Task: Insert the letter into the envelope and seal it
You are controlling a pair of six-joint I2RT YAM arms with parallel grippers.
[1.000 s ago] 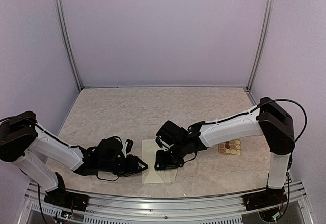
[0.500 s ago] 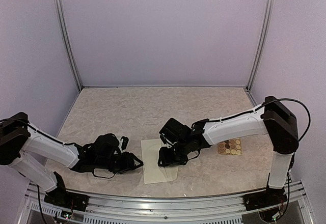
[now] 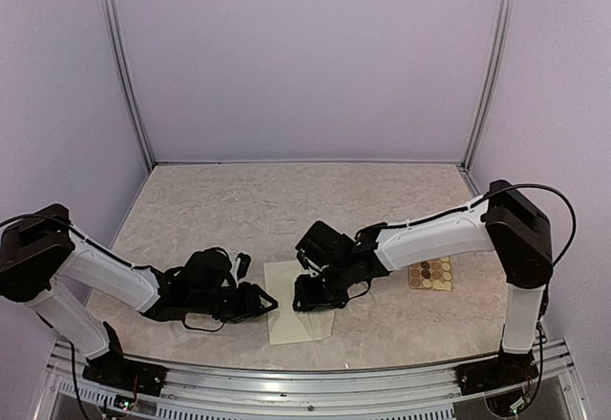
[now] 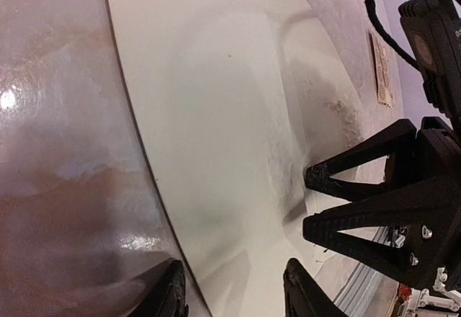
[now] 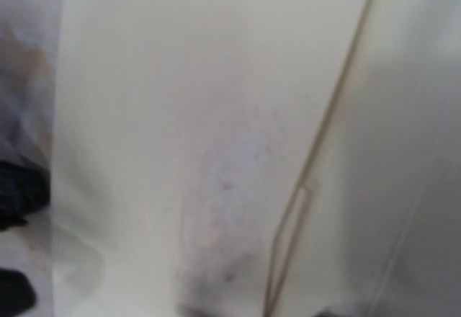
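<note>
The cream rectangular paper envelope lies near the front of the marbled beige desk, hemmed in on both sides. The left gripper sits with fingers spread at its left edge, and the right gripper rests on its right part. Only a narrow gap separates them. A small yellow-tan sheet of round brown stickers lies just in front of the right arm. The desk's far half is open.

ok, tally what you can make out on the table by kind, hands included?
envelope: 1
sticker sheet: 1
robot hands: 2 (left hand, right hand)
Total: 4
</note>
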